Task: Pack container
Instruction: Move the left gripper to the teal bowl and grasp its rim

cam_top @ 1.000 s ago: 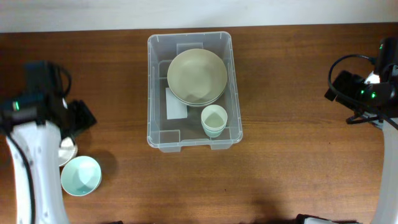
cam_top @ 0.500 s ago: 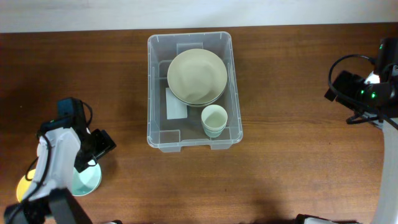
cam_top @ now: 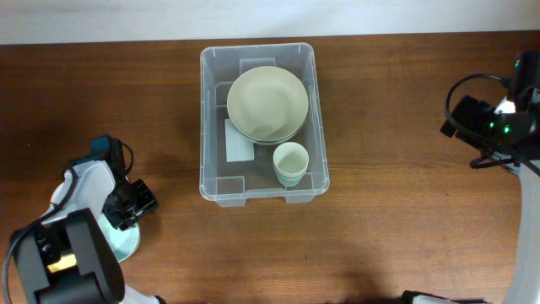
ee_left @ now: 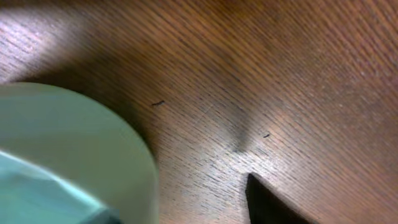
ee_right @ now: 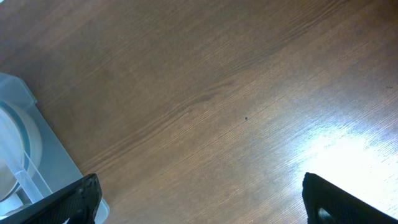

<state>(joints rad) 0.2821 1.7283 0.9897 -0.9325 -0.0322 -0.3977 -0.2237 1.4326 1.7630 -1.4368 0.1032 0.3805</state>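
The clear plastic container [cam_top: 205, 127] sits at mid-table. It holds a stack of pale green bowls [cam_top: 267, 103], a pale cup [cam_top: 290, 162] and a white label [cam_top: 238, 141]. A light teal bowl [cam_top: 125, 243] stands at the lower left, partly hidden by my left arm. My left gripper [cam_top: 126, 213] is low at that bowl's rim. In the left wrist view the bowl [ee_left: 68, 143] fills the left side, with one dark fingertip to its right; the gripper [ee_left: 193, 210] looks open. My right gripper [ee_right: 199, 205] is open and empty over bare table at the far right.
The container's corner shows at the left edge of the right wrist view [ee_right: 25, 143]. My right arm [cam_top: 498, 127] stands at the table's right edge. Brown wooden table surrounds the container.
My left arm has swung from the left-middle of the table down and forward onto the teal bowl, now covering most of it. The right arm has not moved.
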